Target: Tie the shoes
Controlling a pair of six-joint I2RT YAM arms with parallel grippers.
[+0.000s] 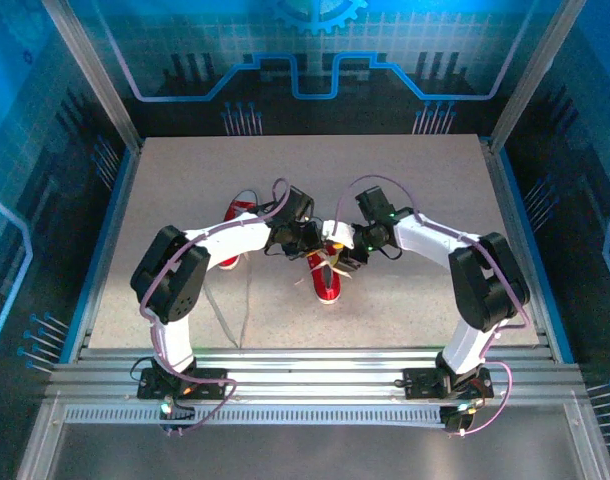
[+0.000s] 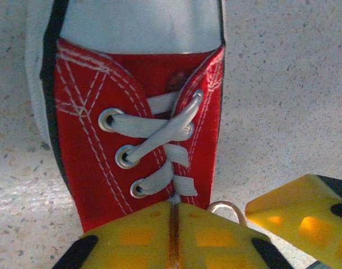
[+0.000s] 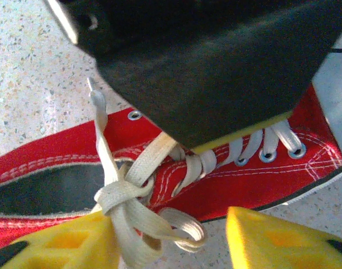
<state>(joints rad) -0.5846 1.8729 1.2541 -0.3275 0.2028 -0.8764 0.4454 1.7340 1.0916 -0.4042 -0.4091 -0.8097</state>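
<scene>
Lying near the middle of the table, the red shoe has its long axis running from the far edge toward the near edge, and both arms meet over its laced part. The second shoe is more toward the left edge, partly under the left arm. The left hand has its yellow fingers pressed together at the top of the lacing. A strand of the white lace goes into the seam between them, so I judge it is clamped on that strand. The right hand is apart, with the loose knot in the gap, touching one finger and free of the other. I think the next move depends on this: the knot lies directly before the right hand, so that hand is nearer, and the pull should go across the shoe, not along it. The left wrist view shows the eyelets and the white toe cap beyond them. The right wrist view shows the knot and a free loop, both too small to make out from above.
</scene>
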